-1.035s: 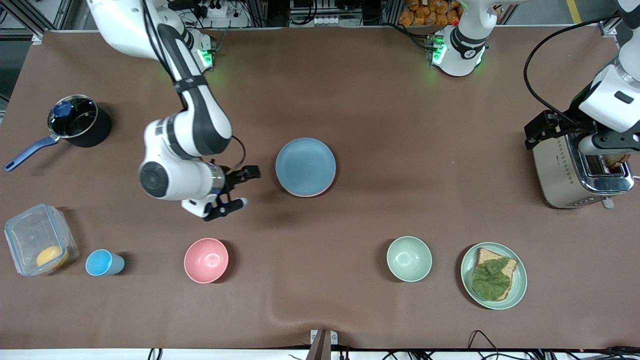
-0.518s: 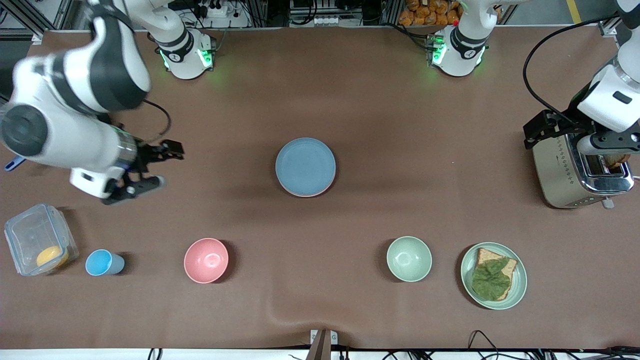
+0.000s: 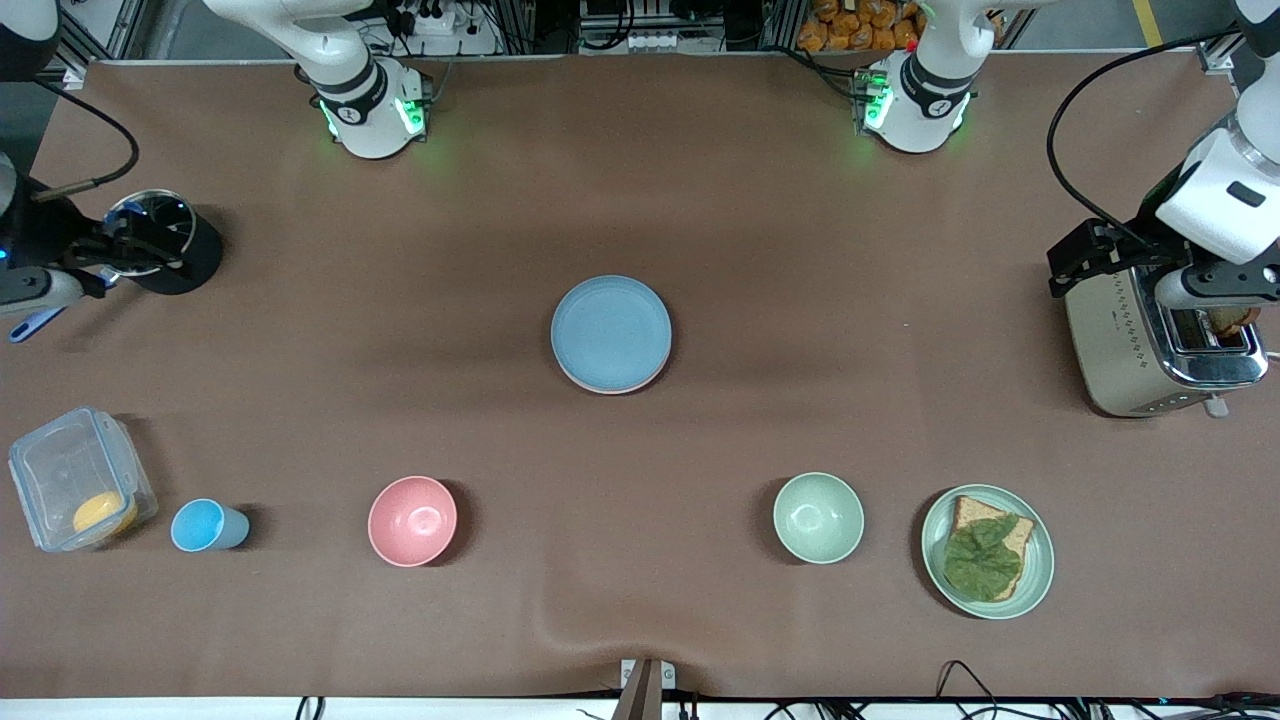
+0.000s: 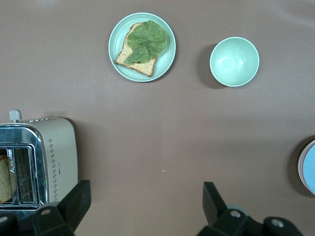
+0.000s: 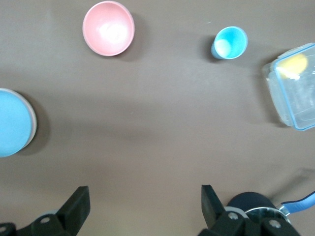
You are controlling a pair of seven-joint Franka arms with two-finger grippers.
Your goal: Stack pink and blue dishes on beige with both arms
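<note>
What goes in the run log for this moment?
stack: blue plate on top, pink edge showing beneath | left claw: open, beside toaster | right claw: open, over saucepan | both empty

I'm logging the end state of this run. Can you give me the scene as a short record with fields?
stack: light blue flat round plate on top at table centre, pink rim showing beneath; beige plate not visible
left gripper: open, empty, by the silver toaster
right gripper: open, empty, over the dark saucepan
row nearer the camera: pink bowl, green bowl, small blue cup
</note>
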